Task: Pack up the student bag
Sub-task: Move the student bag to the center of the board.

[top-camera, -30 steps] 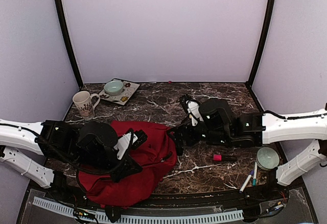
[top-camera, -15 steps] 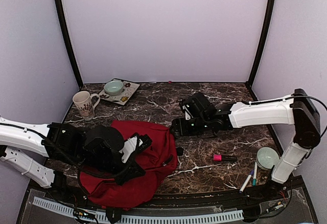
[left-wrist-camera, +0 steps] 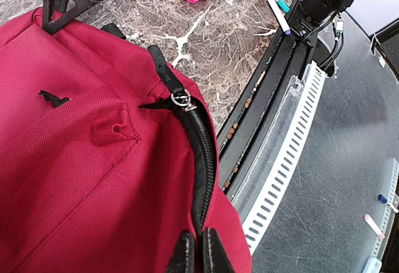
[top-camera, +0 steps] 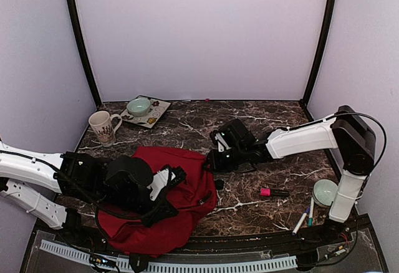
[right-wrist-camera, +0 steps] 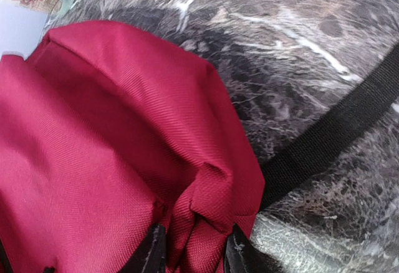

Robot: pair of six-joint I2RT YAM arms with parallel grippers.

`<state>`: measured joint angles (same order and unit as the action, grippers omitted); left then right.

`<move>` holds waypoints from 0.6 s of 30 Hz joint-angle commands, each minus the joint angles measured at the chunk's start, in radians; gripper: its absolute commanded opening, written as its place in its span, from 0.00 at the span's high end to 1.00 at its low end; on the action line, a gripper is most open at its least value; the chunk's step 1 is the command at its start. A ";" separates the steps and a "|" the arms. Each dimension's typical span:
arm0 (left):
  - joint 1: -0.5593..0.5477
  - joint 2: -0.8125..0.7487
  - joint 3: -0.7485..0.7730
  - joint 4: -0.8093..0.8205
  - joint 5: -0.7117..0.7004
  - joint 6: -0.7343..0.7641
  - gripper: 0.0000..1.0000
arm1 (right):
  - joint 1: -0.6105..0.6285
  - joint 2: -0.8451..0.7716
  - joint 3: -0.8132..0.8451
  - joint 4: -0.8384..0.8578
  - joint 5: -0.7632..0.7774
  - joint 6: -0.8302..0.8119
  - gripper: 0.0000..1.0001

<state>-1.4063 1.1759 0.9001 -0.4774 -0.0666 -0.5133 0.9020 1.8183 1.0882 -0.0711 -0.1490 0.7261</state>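
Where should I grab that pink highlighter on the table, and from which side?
Grip the highlighter across its black barrel, just right of the pink cap, coming straight down. It lies flat on the table, pointing left to right, apart from the bag, so jaws closing front to back should fit. The right gripper is nearer, but it is pinching the bag.

Marble table (top-camera: 274, 114) bears student bag (top-camera: 194, 193), mug (top-camera: 103, 127), tray (top-camera: 161, 108), highlighter (top-camera: 268, 192).

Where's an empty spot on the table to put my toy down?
Bare table at the back, right of the tray; another patch between the bag and the highlighter. The near right corner is crowded with a bowl and pens.
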 commanded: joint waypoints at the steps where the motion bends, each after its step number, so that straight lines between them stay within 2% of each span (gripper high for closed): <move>1: 0.000 0.010 -0.016 0.002 0.002 0.005 1.00 | -0.011 -0.003 -0.003 0.072 -0.067 -0.004 0.83; 4: 0.000 0.021 -0.005 0.002 0.001 0.019 1.00 | -0.027 -0.040 -0.034 0.075 -0.063 -0.006 1.00; 8: 0.001 0.057 0.024 0.003 -0.025 0.046 1.00 | -0.053 -0.136 -0.102 0.066 -0.045 -0.016 1.00; 18: 0.028 0.288 0.200 -0.121 -0.184 0.201 1.00 | -0.121 -0.560 -0.415 -0.027 0.084 -0.003 1.00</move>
<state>-1.4052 1.4216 1.0454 -0.5068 -0.1562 -0.4122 0.8013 1.3846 0.7658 -0.0608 -0.1368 0.7170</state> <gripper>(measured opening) 0.042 0.010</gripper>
